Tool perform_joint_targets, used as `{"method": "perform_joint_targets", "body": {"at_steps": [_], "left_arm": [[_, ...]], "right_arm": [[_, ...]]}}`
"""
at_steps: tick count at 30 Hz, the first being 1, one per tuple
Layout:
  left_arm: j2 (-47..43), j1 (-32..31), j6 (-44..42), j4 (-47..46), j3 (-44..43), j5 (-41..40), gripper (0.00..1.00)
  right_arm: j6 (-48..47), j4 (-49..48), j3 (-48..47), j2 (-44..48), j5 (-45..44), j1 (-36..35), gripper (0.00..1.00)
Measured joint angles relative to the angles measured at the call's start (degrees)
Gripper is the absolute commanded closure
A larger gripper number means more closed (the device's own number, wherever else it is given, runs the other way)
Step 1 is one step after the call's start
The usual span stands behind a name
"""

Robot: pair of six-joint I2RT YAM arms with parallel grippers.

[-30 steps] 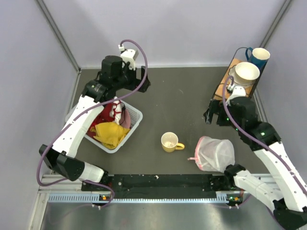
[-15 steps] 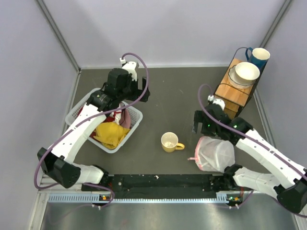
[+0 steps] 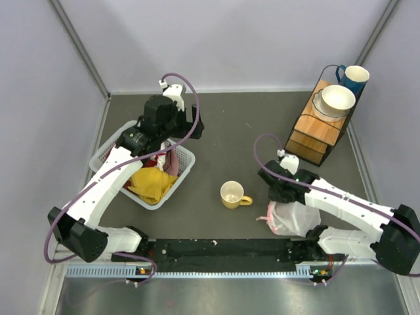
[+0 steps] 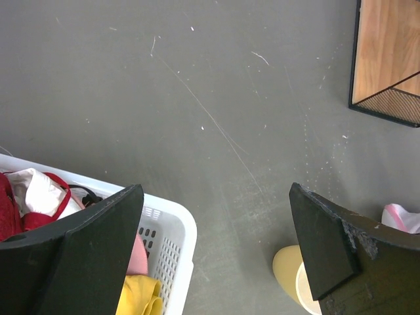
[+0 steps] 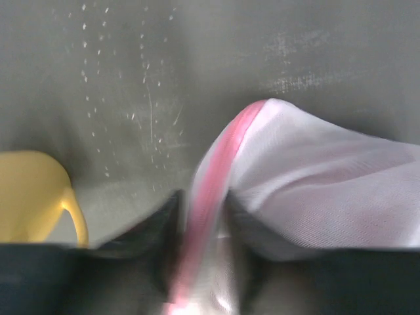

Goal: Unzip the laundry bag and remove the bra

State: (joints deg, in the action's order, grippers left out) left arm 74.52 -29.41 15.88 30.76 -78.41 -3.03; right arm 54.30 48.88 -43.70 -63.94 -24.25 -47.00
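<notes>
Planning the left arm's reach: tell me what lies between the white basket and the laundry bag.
The yellow mug stands between the white basket and the laundry bag; the rest of that stretch is bare. The top view shows it.

My tabletop [image 3: 243, 131] is a dark grey mat, scuffed with pale scratches and white specks. It forms the floor of a booth with plain lavender-grey walls [image 3: 230, 46] rising on three sides. Slanting metal struts [image 3: 79, 46] run up the corners where the walls meet, a black rail [image 3: 223, 248] above a brushed silver ledge [image 3: 197, 289] closes the near edge, and the light is soft and even, with only faint shadows.
</notes>
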Motion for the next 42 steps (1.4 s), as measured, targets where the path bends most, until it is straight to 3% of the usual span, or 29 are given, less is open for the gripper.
{"method": "perform_joint_targets", "body": {"at_steps": [8,15,20,26,27,28,29,31,36,42], "left_arm": [[0.00,0.00,0.44,-0.76,0.00,0.46,0.01],[1.25,0.00,-1.09,0.96,-1.44,-1.86,0.01],[2.80,1.22,-2.03,4.83,-4.98,-4.28,0.01],[3.74,8.02,-1.99,7.13,-7.48,-3.41,0.01],[3.58,8.83,-1.95,7.17,-7.34,-3.21,0.01],[3.45,9.16,-1.86,7.21,-7.19,-3.04,0.01],[3.23,9.33,-1.79,7.32,-6.95,-2.62,0.01],[3.08,9.29,-1.77,7.41,-6.64,-1.60,0.01],[3.48,9.27,-1.84,7.69,-5.79,4.55,0.01],[5.64,8.85,-0.94,7.37,-3.80,12.52,0.01]], "right_arm": [[0.24,0.90,-1.09,3.91,-1.46,-0.09,1.00],[-10.82,-0.31,-21.07,5.07,-2.80,-0.11,1.00],[-19.85,-18.49,-29.62,6.29,2.54,-0.11,1.00],[-20.15,-39.91,-24.00,3.91,12.13,3.65,1.00],[-18.25,-43.65,-20.61,3.30,14.27,5.88,0.86],[-16.63,-45.94,-17.79,2.56,15.65,7.91,0.44],[-14.56,-48.74,-14.25,1.29,17.94,10.67,0.31],[-11.26,-50.97,-9.09,-3.82,22.34,15.78,0.19],[-9.77,-45.86,-7.98,-14.27,28.87,19.26,0.14],[-13.35,-40.48,-8.79,-4.42,27.02,17.70,0.20]]}}
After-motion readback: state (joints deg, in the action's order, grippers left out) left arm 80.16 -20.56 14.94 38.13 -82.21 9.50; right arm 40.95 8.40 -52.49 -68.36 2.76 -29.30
